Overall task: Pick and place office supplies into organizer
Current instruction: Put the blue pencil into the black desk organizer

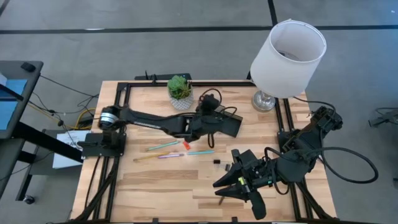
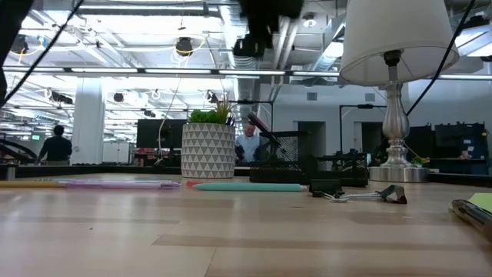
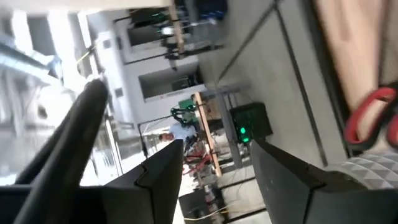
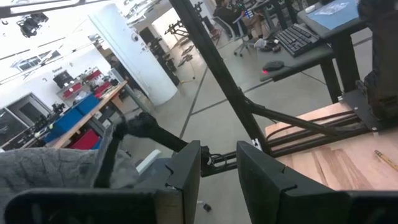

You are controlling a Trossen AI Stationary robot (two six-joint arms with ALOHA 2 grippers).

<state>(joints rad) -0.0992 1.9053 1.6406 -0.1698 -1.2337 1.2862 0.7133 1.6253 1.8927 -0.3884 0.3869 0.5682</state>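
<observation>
My left gripper [image 1: 210,102] hangs open and empty over the black organizer [image 1: 229,126] at the table's far middle; its fingers show in its wrist view [image 3: 214,180]. Red-handled scissors [image 3: 372,118] stand in the organizer, their handles sticking up [image 2: 259,123]. Pens [image 1: 163,149], an orange-red eraser [image 1: 185,144] and a teal pen [image 1: 200,152] lie flat on the table near the middle. Small black clips [image 1: 217,162] lie to their right. The lime-green pad [image 2: 480,203] lies by my right gripper [image 1: 231,186], which is open and empty near the front edge.
A white patterned plant pot [image 1: 180,92] stands just left of the organizer. A lamp with a white shade [image 1: 287,53] stands at the far right corner. A dark pen lies near the front edge. The front left of the table [image 1: 149,186] is bare wood.
</observation>
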